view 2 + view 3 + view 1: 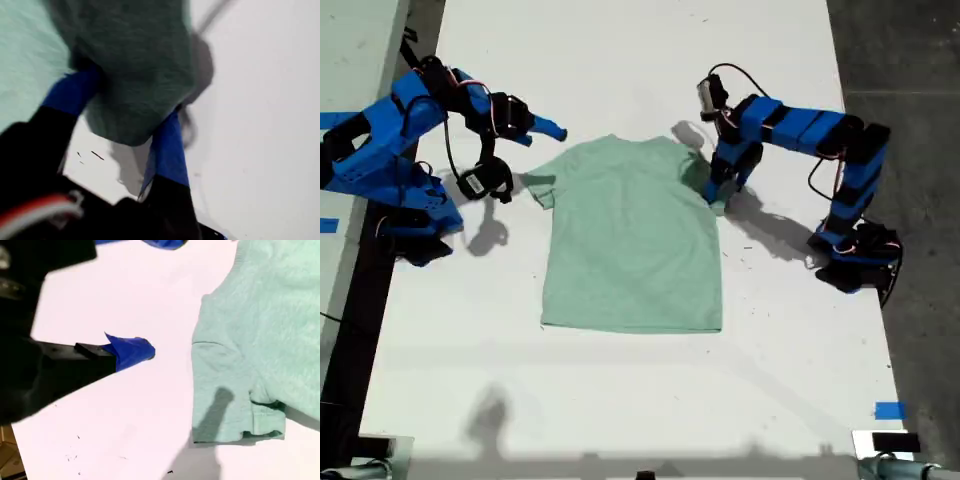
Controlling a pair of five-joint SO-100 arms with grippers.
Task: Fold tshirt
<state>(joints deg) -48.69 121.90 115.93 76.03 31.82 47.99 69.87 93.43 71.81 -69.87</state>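
The pale mint-green tshirt (630, 240) lies flat on the white table (620, 400), collar toward the far edge. At the sleeve on the exterior view's right, my first gripper (717, 195) is down on the cloth. The first wrist view shows that sleeve (135, 65) bunched and raised between the blue fingers (170, 145), so my first gripper (125, 120) is shut on it. My second gripper (535, 135) hovers open beside the other sleeve (225, 390), a little apart from it, with nothing between its fingers (130, 352).
Both arm bases stand on the table, one at each side of the exterior view (415, 215) (855, 260). Blue tape marks (890, 410) sit near the near edge. Dark floor (910, 60) borders the table on the exterior view's right.
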